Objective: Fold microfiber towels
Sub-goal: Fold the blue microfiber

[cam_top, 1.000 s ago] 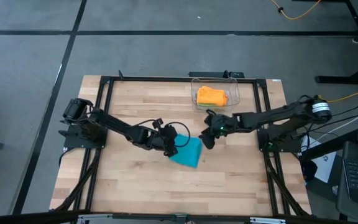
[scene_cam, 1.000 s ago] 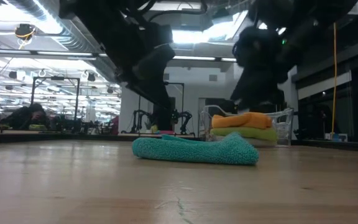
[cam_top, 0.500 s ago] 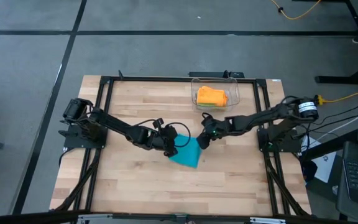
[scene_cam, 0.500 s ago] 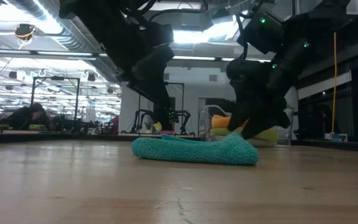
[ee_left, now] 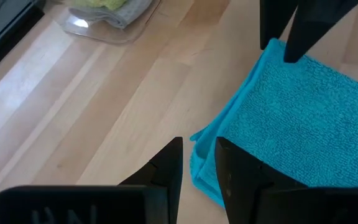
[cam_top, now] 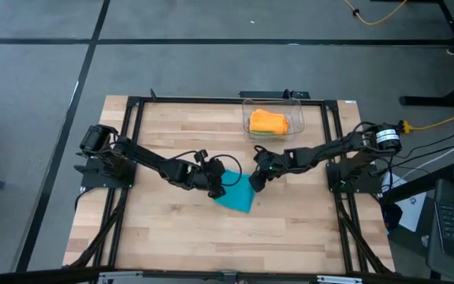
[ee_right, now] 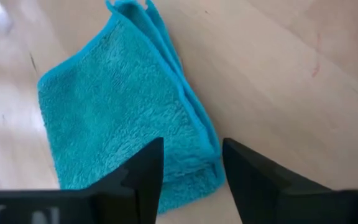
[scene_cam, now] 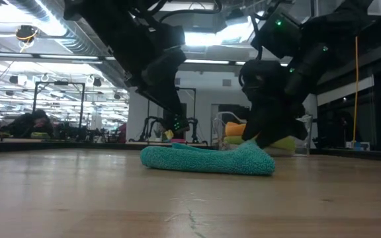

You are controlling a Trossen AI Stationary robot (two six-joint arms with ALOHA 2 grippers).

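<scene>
A teal towel point(cam_top: 239, 193) lies folded into a small square on the wooden table, near its middle. My left gripper point(cam_top: 217, 185) is at the towel's left corner, part open above it. My right gripper point(cam_top: 256, 181) stands open at the towel's far right corner point(ee_right: 194, 158), one finger on each side of the folded edge. An orange towel point(cam_top: 268, 121) lies on a lime green one point(scene_cam: 270, 142) inside the clear bin point(cam_top: 298, 118) at the far edge. My left gripper holds nothing. It comes slanting down from the table's left side. The towel lies flat on the table. Whether my right gripper touches the towel, I cannot tell.
The clear bin stands just beyond the right gripper, near the table's far edge. A black frame point(cam_top: 132, 142) runs round the table top. Bare wood lies on the near side of the towel.
My right gripper has come down onto the towel's far right corner, rolling its wrist as it sank. The towel and my left gripper have kept still.
</scene>
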